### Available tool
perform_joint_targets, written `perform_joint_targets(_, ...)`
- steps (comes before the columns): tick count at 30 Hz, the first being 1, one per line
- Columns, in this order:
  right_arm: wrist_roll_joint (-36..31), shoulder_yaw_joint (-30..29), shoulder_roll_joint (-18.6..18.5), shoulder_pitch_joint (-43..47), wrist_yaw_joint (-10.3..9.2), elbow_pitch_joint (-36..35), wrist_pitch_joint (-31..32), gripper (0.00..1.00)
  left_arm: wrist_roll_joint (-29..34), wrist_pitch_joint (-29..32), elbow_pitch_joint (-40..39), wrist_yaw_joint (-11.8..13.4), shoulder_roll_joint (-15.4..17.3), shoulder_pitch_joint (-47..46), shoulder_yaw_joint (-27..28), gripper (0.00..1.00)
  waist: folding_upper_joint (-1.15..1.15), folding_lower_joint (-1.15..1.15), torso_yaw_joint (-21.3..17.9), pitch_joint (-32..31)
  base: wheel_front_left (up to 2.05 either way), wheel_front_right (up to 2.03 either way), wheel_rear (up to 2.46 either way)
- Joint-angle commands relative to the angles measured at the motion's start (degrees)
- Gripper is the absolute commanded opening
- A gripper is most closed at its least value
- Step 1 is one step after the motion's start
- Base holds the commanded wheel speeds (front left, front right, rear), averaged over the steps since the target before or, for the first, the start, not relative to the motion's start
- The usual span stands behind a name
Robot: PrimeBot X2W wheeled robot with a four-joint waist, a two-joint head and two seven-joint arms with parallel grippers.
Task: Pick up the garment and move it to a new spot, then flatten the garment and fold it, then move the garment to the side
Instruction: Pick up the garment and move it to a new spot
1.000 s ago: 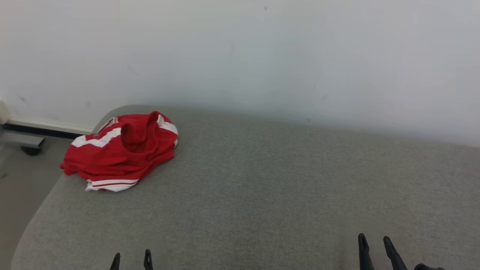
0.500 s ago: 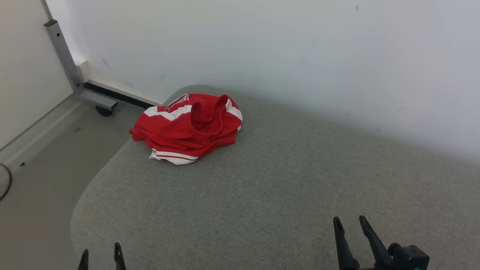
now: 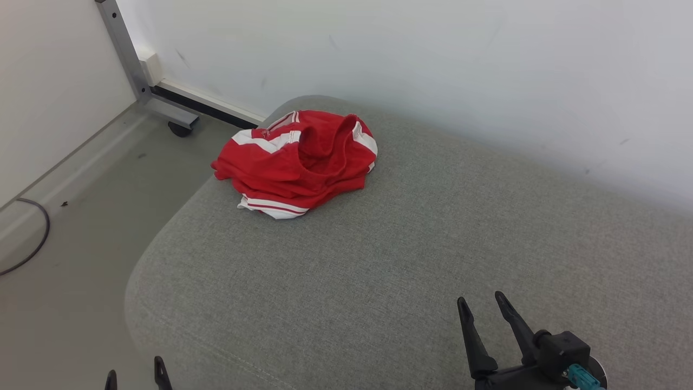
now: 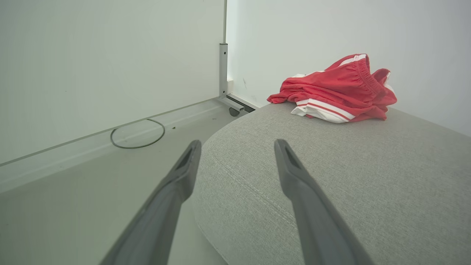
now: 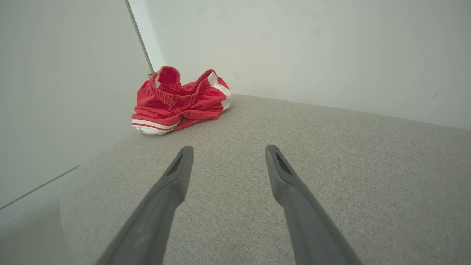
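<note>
Left gripper (image 3: 135,372) and right gripper (image 3: 479,298) gape empty; shorts (image 3: 295,162) at 11 o'clock hug the cushion (image 3: 379,271) edge, so if you nudge them they could slide off.

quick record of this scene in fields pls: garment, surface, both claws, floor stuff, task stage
garment: red with white stripes, looks like shorts, crumpled in a heap
surface: grey cushion; garment lies at its far left corner, near the wall
left claw: open, empty, at the cushion's near left corner, apart from the garment
right claw: open, empty, above the cushion's near right part
floor: dark cable; metal frame on a caster
task stage: garment not yet picked up
</note>
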Motion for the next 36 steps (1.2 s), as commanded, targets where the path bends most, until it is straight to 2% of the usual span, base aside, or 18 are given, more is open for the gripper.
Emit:
perform_joint_targets(1, -0.45, -0.19, -0.15, 0.19, -0.12, -0.07, -0.05, 1.0, -0.19, -0.2, -0.29, 0.44, -0.1, 0.7, -0.39, 1.0, 0.0, 0.0, -0.03, -0.04, -0.1, -0.1, -0.1)
perform_joint_targets(12, 0.13, -0.82, -0.15, 1.36, -0.12, -0.99, -0.05, 1.0, -0.51, -0.2, 1.17, 1.09, -0.11, -0.74, -2.6, 1.0, 0.0, 0.0, -0.3, -0.4, -0.01, -0.01, -0.01)
perform_joint_targets(17, 0.06, -1.7, -0.16, 2.7, -0.12, -2.0, -0.06, 1.0, -0.41, -0.2, 5.24, -0.98, -0.11, -5.43, -4.58, 1.0, 0.0, 0.0, -0.29, -0.25, 0.0, 0.0, 0.0)
perform_joint_targets(21, -0.87, -3.18, -0.16, 4.75, -0.12, -3.42, -0.05, 1.0, -1.03, -0.2, 13.75, -4.14, -0.12, -15.01, -7.1, 1.0, 0.0, 0.0, 0.03, 0.41, 0.0, 0.0, 0.0)
perform_joint_targets(25, -3.35, -5.04, -0.16, 6.45, -0.12, -5.84, -0.05, 1.0, -4.6, 0.66, 21.42, -5.47, -0.13, -25.18, -9.92, 1.0, 0.0, 0.0, 0.0, 3.41, 0.0, 0.0, 0.0)
perform_joint_targets(29, -7.11, -4.18, -1.09, 5.97, -0.12, -10.25, 1.82, 1.0, -8.87, 1.16, 28.17, -4.0, -0.04, -35.33, -10.87, 1.0, 0.0, 0.0, -3.26, 8.47, 0.0, 0.0, 0.0)
perform_joint_targets(30, -7.11, -4.18, -1.09, 5.97, -0.12, -10.25, 1.82, 1.0, -8.87, 1.16, 28.17, -4.0, -0.04, -35.33, -10.87, 1.0, 0.0, 0.0, -3.26, 8.47, 0.0, 0.0, 0.0)
perform_joint_targets(33, -7.89, -3.14, -3.05, 5.15, -0.12, -14.35, 3.93, 1.0, -11.95, 1.15, 32.14, -3.26, -0.17, -42.44, -9.81, 1.0, 0.0, 0.0, -6.48, 12.61, 0.0, 0.0, 0.0)
perform_joint_targets(36, -7.87, -2.08, -4.81, 4.62, -0.12, -18.73, 5.88, 1.0, -14.82, 3.01, 35.87, -4.12, 0.34, -49.01, -7.75, 1.0, 0.0, 0.0, -9.6, 16.24, 0.0, 0.0, 0.0)
